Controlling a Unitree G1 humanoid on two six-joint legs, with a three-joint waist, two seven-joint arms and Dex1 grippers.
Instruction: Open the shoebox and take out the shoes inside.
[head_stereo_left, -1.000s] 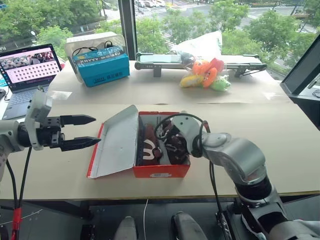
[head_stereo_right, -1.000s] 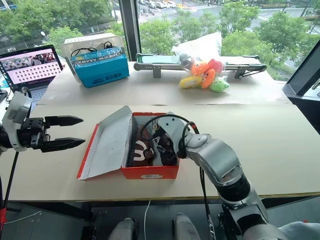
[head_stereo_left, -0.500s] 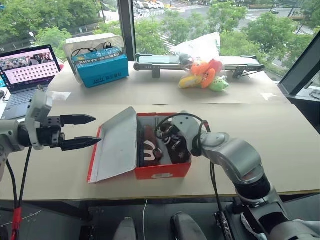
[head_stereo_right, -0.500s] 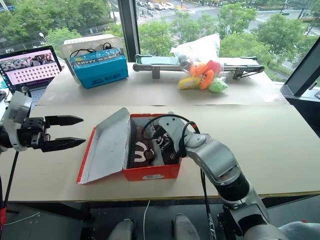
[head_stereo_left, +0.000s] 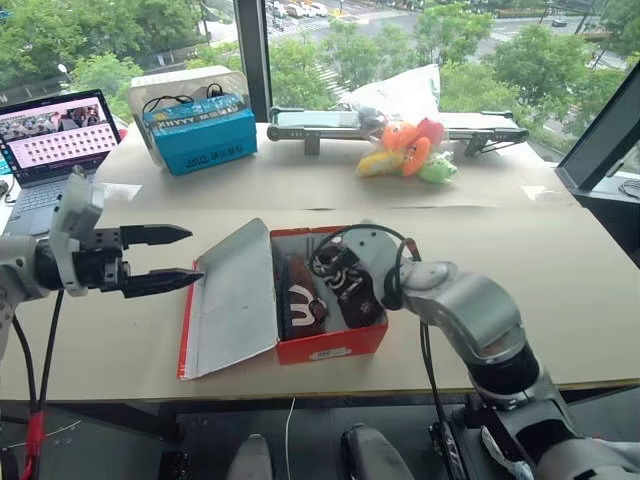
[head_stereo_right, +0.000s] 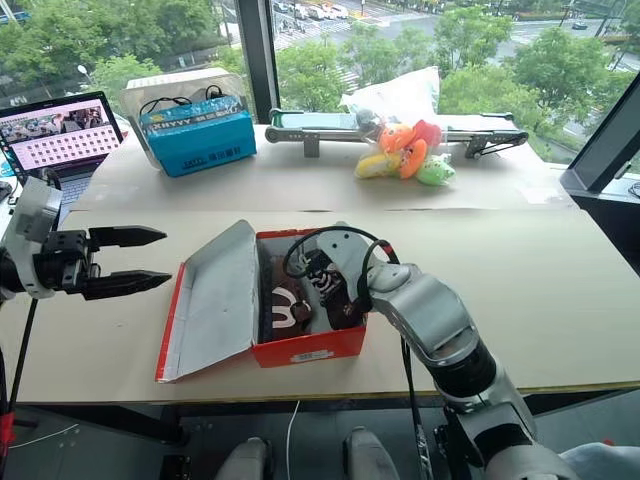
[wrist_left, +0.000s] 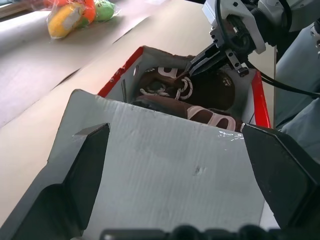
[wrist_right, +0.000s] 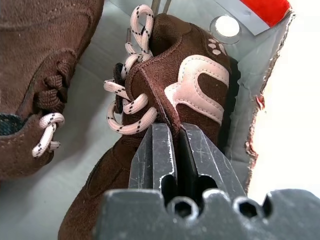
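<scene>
Right pincer (wrist_right: 172, 131) pinches a shoe (wrist_right: 190, 95) inside the shoebox (head_stereo_left: 330, 346).

This looks like a robotics test room in an upper-floor office building. Large windows (head_stereo_left: 330, 40) look down on treetops and a street. A paper-covered bench (head_stereo_left: 580, 290) carries an open laptop (head_stereo_left: 55, 135) at its far left corner, a blue-teal box (head_stereo_left: 200, 135) of cables along the far edge, and bagged plush toys (head_stereo_left: 410, 150) beside it.
</scene>
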